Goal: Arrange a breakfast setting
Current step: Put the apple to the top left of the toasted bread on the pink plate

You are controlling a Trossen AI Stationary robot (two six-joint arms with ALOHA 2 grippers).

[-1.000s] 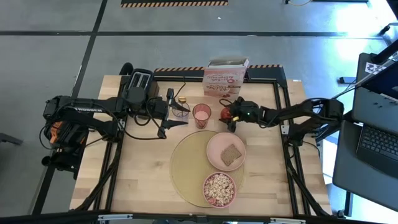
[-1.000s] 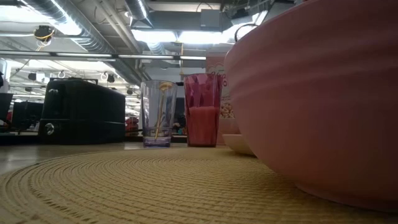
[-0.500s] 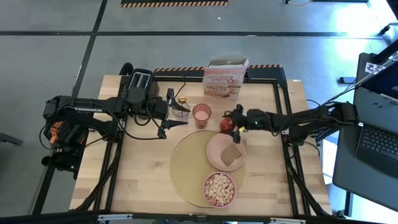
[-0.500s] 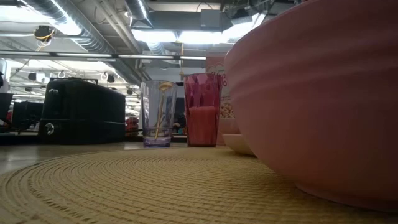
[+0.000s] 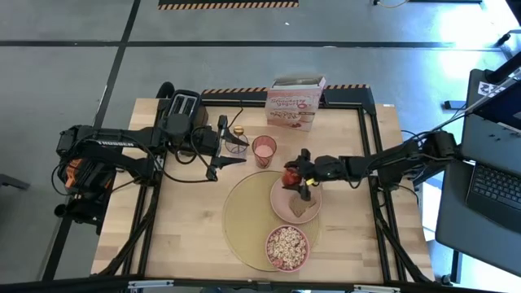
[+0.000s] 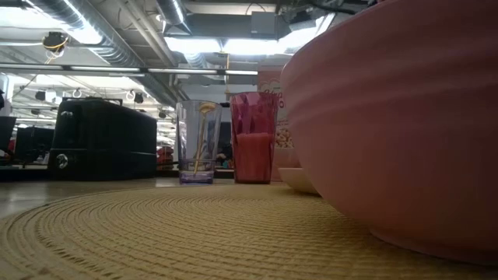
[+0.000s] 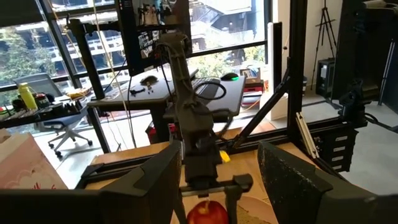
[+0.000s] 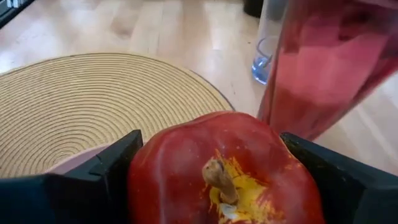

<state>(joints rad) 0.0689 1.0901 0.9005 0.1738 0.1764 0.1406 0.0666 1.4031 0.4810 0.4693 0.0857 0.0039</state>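
My right gripper (image 5: 295, 177) is shut on the small red apple (image 5: 290, 177) over the far-left rim of the pale pink plate (image 5: 285, 203). The brown toast slice (image 5: 304, 208) lies on the plate. The plate and the pink bowl (image 5: 286, 247) of cereal rest on the round tan placemat (image 5: 244, 216). The gold spoon (image 5: 238, 130) stands in a clear glass (image 5: 237, 144). My left gripper (image 5: 231, 151) waits open beside that glass, its fingers (image 7: 149, 186) half spread. My right gripper pinches the apple's two opposite sides (image 8: 140, 177) between its two fingers (image 8: 93, 180). The fingers come from the table's right side. The apple's stem (image 8: 217, 174) faces back toward the wrist. The apple is lifted clear of the table.
A pink glass of pink drink (image 5: 264, 150) stands just beyond the placemat, close to the apple. A black toaster (image 5: 181, 110) and a pink-and-white cereal box (image 5: 295, 102) stand at the far edge. Bare wood lies at the near left (image 5: 179, 228).
My right gripper has carried the apple from beside the pink glass toward the table's near edge, to above the plate's far rim. It has stayed shut on the apple.
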